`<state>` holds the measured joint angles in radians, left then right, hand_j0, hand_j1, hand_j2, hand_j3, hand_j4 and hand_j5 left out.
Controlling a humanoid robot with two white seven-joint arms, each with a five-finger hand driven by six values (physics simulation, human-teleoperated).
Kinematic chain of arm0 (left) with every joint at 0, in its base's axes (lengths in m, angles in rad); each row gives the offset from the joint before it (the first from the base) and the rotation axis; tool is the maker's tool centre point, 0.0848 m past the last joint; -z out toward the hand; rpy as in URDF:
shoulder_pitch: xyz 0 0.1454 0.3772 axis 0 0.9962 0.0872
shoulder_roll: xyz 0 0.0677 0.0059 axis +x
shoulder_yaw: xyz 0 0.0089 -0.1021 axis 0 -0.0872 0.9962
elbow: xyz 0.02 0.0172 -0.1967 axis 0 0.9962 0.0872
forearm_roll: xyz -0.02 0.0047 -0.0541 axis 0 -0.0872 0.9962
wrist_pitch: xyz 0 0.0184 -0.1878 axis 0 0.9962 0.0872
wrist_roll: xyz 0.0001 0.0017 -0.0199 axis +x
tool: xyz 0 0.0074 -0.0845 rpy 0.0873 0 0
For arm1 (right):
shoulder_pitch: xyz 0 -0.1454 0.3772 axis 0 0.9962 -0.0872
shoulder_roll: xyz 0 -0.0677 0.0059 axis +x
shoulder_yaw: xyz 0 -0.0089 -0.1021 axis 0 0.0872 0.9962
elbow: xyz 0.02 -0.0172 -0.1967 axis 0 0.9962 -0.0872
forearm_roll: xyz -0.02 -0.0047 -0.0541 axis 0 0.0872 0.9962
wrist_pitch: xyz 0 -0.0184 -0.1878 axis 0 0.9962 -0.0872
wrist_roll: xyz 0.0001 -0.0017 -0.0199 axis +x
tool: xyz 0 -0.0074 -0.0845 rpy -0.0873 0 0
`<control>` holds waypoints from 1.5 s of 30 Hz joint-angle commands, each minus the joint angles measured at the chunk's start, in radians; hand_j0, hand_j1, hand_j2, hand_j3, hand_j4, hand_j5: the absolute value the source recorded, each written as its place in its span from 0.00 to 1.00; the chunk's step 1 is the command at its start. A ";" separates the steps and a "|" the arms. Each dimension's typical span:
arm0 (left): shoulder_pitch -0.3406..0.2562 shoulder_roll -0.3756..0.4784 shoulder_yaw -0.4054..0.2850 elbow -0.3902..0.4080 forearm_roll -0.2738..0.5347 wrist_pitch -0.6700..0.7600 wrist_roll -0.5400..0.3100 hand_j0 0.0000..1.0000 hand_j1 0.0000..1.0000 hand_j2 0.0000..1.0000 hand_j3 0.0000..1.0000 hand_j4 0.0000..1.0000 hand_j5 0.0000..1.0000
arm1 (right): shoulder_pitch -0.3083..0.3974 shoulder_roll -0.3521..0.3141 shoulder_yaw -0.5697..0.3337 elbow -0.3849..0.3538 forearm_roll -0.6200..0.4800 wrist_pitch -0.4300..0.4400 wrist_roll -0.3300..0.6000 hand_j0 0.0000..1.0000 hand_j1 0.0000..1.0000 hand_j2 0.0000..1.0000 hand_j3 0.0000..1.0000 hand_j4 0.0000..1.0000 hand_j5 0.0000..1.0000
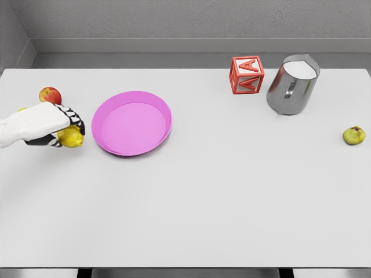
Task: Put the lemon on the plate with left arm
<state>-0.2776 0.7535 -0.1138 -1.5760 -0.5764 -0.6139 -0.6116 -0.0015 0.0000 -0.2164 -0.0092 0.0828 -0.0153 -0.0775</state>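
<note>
The yellow lemon (72, 137) sits at the table's left side, just left of the pink plate (132, 123). My left hand (62, 124) comes in from the left edge and its fingers curl over the top and sides of the lemon, gripping it. Only the lemon's lower right part shows from under the hand. The plate lies flat with nothing in it, a short gap from the lemon. My right arm does not show.
A red apple (50, 95) lies just behind my left hand. A red letter block (246, 75) and a metal pitcher (293, 84) stand at the back right. A yellow-green fruit (353, 135) rests near the right edge.
</note>
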 commanded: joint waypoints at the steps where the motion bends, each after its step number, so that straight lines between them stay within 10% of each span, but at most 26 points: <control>1: -0.002 -0.017 0.000 -0.009 0.006 0.003 0.001 0.46 0.46 0.46 0.46 0.46 0.46 | 0.000 0.000 0.000 0.000 0.000 0.000 0.001 1.00 1.00 1.00 1.00 1.00 1.00; 39: -0.095 -0.250 -0.026 0.013 -0.043 0.003 0.001 0.47 0.47 0.47 0.47 0.47 0.47 | 0.000 0.000 0.000 0.000 0.000 0.000 0.001 1.00 1.00 1.00 1.00 1.00 1.00; 40: -0.095 -0.255 -0.027 0.013 -0.043 0.003 0.001 0.61 0.61 0.61 0.61 0.61 0.61 | 0.000 0.000 0.000 0.000 0.000 0.000 0.001 1.00 1.00 1.00 1.00 1.00 1.00; 41: -0.095 -0.261 -0.027 0.013 -0.040 0.003 0.001 0.99 0.99 0.99 0.99 0.99 0.99 | 0.000 0.000 0.000 0.000 0.000 0.000 0.001 1.00 1.00 1.00 1.00 1.00 1.00; 45: -0.094 -0.203 0.008 -0.002 -0.023 0.003 0.001 1.00 1.00 1.00 1.00 1.00 1.00 | 0.000 0.000 0.000 0.000 0.000 0.000 -0.001 1.00 1.00 1.00 1.00 1.00 1.00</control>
<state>-0.3621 0.5242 -0.1199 -1.5730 -0.6114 -0.6142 -0.6115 -0.0015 0.0000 -0.2163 -0.0092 0.0829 -0.0153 -0.0774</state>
